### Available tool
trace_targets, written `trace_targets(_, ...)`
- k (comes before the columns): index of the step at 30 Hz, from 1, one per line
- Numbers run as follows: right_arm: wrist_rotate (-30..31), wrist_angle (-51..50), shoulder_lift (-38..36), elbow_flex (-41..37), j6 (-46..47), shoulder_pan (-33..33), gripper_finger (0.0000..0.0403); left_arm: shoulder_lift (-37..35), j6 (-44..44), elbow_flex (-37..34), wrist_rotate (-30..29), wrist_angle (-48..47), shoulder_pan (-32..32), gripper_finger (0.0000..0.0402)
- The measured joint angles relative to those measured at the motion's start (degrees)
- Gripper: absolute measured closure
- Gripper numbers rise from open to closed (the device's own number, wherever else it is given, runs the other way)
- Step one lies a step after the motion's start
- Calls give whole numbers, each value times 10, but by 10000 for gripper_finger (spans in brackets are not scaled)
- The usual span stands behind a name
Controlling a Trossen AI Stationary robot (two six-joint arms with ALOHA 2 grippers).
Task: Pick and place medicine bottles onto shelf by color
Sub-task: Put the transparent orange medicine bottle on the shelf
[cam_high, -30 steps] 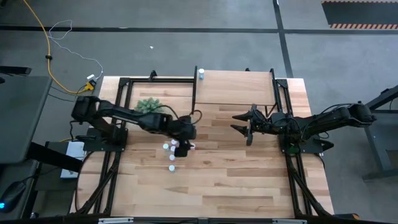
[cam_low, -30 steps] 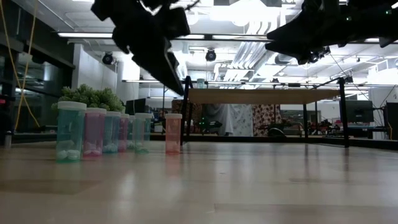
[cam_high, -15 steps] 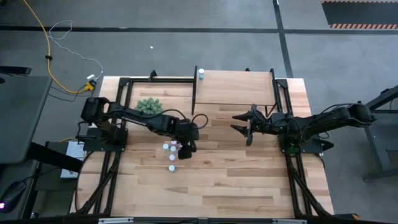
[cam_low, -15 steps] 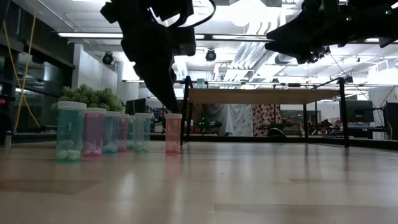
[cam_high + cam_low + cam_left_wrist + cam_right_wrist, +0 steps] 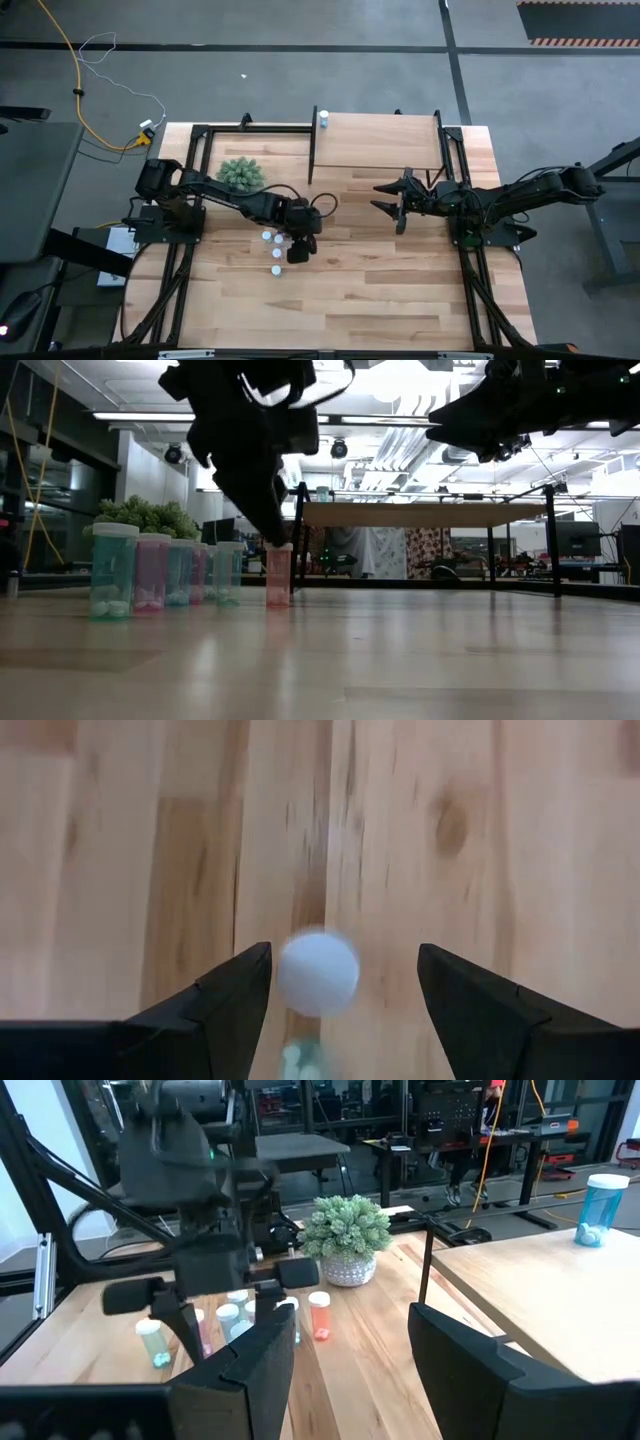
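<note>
Several medicine bottles with white caps stand in a row on the table, teal [image 5: 114, 572] and pink [image 5: 152, 572] among them. A salmon-pink one [image 5: 278, 574] stands alone at the row's right end in the low view. My left gripper [image 5: 272, 532] points steeply down over it, open. Its white cap [image 5: 318, 970] shows between the two fingers [image 5: 235, 992], with a gap on each side. From above, the gripper [image 5: 298, 250] hides this bottle. The shelf [image 5: 380, 140] stands at the far edge and bears one blue bottle [image 5: 323, 119]. My right gripper [image 5: 385, 200] waits open and level to the right.
A bushy green plant in a white pot [image 5: 240, 172] stands at the far left, behind the bottles. Four white caps [image 5: 276, 253] show just left of my left gripper. The shelf's black leg [image 5: 297, 535] stands close behind the salmon-pink bottle. Bare tabletop [image 5: 380, 290] lies toward the near edge.
My left gripper has come down and a little toward the near and right edges, and its fingertips now reach the salmon-pink bottle's cap. Its wrist has rolled somewhat and it has stayed open. The bottles have not moved.
</note>
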Motion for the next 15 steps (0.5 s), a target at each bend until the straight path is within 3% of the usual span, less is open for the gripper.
trace_targets(10,0,0,0,0,1,0,214,13,-6,-1,-8,16,-9,158)
trace_targets(15,0,1,0,0,0,0,214,14,-6,-1,-39,16,-9,160)
